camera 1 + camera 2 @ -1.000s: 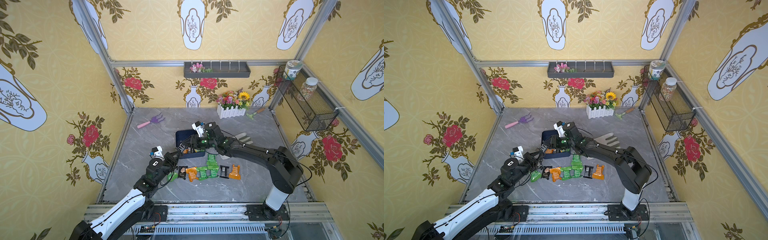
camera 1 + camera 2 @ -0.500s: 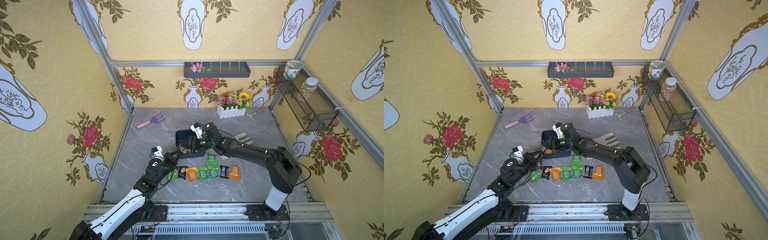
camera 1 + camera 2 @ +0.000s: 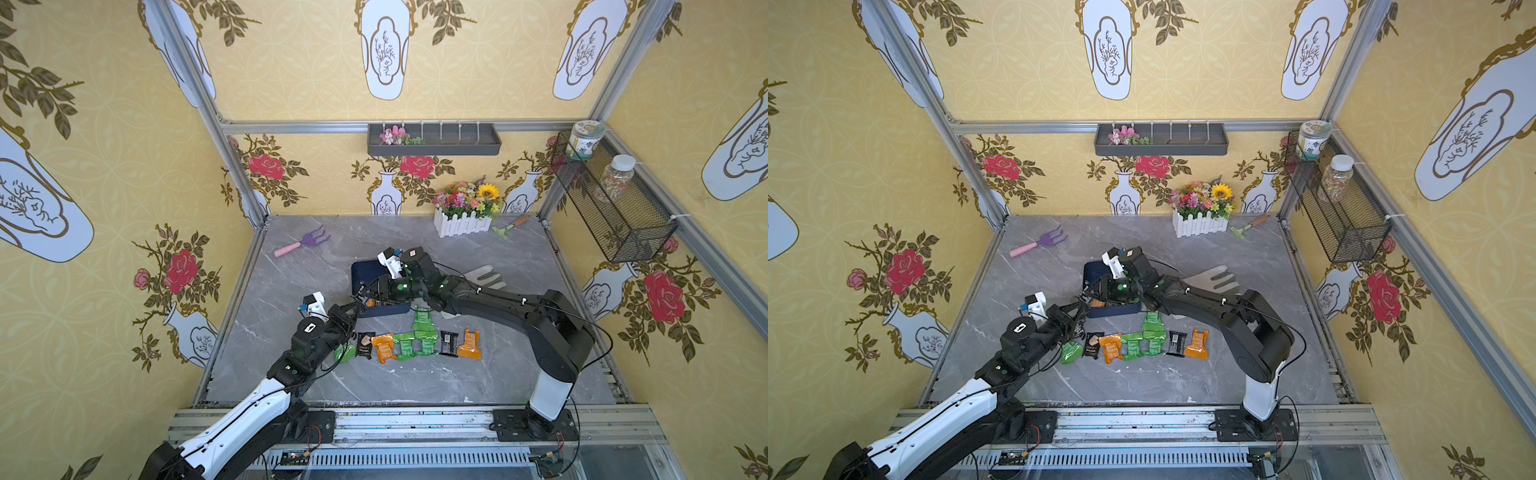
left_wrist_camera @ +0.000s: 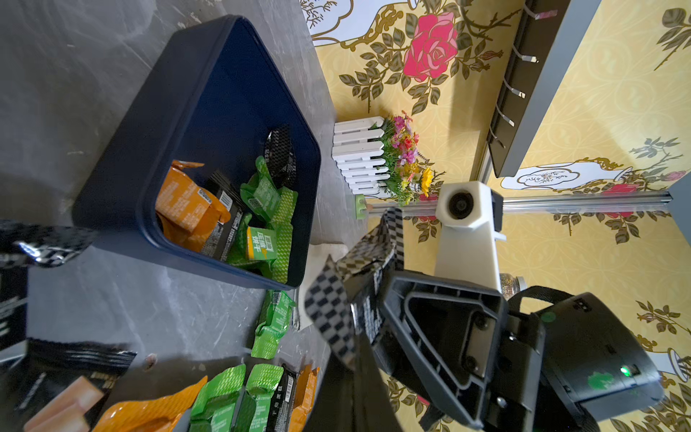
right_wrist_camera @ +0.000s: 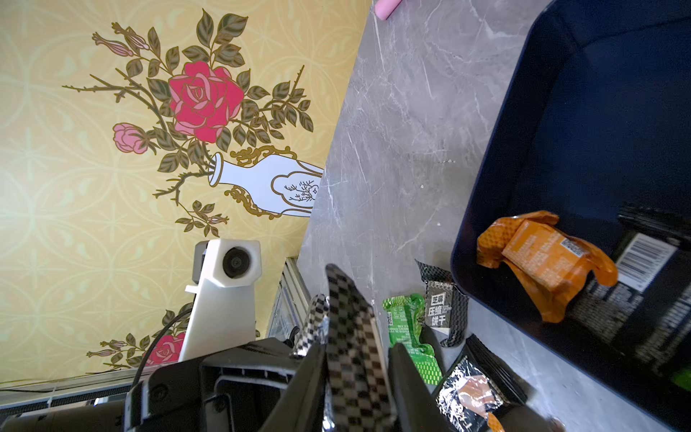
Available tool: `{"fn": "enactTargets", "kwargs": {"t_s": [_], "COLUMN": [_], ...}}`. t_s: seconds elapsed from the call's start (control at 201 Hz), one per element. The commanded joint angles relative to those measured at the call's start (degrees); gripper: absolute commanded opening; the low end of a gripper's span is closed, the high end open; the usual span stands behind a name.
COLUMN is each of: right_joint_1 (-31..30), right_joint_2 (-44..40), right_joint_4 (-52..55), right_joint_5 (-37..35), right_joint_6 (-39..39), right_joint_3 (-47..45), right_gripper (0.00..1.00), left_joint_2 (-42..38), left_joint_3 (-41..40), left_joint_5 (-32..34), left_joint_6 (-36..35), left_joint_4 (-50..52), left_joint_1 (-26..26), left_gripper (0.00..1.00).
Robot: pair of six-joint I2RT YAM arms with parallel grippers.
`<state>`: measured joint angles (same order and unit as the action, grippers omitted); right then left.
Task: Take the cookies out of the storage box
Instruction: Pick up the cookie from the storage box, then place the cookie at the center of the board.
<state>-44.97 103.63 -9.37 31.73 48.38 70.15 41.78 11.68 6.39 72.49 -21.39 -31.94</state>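
Bottom of both top views: front rail point(image 3: 415, 424) carrying both arm bases.

Just above it, lower centre: cookies point(image 3: 424, 345) in green, black and orange, out of the box and spread in a ragged row on the grey marbled worktop point(image 3: 415, 382). One green packet point(image 3: 423, 320) set just behind the row, toward the box. Left end of the row partly hidden under the left arm point(image 3: 307, 353).

Above the row, left of centre: left pincer point(image 3: 355, 306) clenched, raised by the lower left corner of the box. Black fingers point(image 5: 347, 329) gripping a checkered packet in the right wrist view. Almost tip to tip with it: right pincer point(image 3: 366, 296), reaching in from the right over that same corner. Checkered packet point(image 4: 331, 310) plain at the black fingers in the left wrist view, yet cannot tell whether they grip it.

Centre of frame: storage box point(image 3: 365, 270), navy floor showing in its upper half. More cookies heaped in its lower half; in the left wrist view, orange packet point(image 4: 183, 202) lying over a black packet point(image 4: 224, 228), green ones point(image 4: 261, 194) beside.

Right of the box, beyond the right arm point(image 3: 498, 299): pale glove point(image 3: 484, 276).

Upper left of the worktop: purple rake point(image 3: 305, 243), pink handle.

Back edge, right of centre: white picket planter point(image 3: 461, 226), small trowel point(image 3: 509, 226) just beside.

Higher, upper centre: long grey tray point(image 3: 434, 141).

Upper right: black mesh basket point(image 3: 615, 208) holding two jars point(image 3: 586, 139).
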Motion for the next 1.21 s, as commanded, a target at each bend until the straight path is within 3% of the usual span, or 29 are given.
{"fn": "enactTargets", "kwargs": {"t_s": [0.0,0.04,0.105,0.269,0.428,0.548,0.677,0.886,1.2], "right_joint_1": [-0.15,-0.20,-0.18,0.37,1.09,1.64,1.82,-0.92,-10.95], "right_joint_2": [0.25,0.34,0.34,1.47,1.94,0.63,-2.61,-6.66,-2.86], "right_joint_4": [-3.12,-3.26,-4.09,-6.05,-5.13,-2.33,2.94,18.29,23.95], "right_joint_5": [0.83,0.89,0.45,1.66,1.71,0.61,-2.22,-8.48,-11.62], "right_joint_6": [0.66,0.71,0.83,2.18,1.99,0.18,-3.03,-12.34,-16.48], "right_joint_3": [0.62,0.60,-0.18,-0.42,0.50,0.20,-1.79,-1.13,3.54], "right_gripper": [0.27,0.25,0.24,0.20,0.19,0.19,0.19,0.18,0.18], "left_joint_2": [0.68,0.96,0.97,-0.09,-1.36,-3.37,-5.12,-3.81,-3.28], "left_joint_3": [-0.98,-0.85,-0.10,-0.49,-0.62,2.09,6.79,10.19,11.64], "left_joint_5": [-0.42,-0.97,-1.49,0.06,1.44,4.33,5.76,-7.35,-12.11], "left_joint_6": [0.54,0.47,0.31,0.75,1.25,-0.49,-3.26,-9.91,-14.85], "left_joint_4": [-2.78,-2.96,-1.51,0.50,2.28,10.40,22.86,31.00,35.71], "left_joint_1": [0.04,0.00,0.04,0.04,0.05,0.37,5.27,27.64,41.60], "left_gripper": [0.00,0.00,0.16,0.41,0.81,0.92,0.94,0.93,0.93]}}
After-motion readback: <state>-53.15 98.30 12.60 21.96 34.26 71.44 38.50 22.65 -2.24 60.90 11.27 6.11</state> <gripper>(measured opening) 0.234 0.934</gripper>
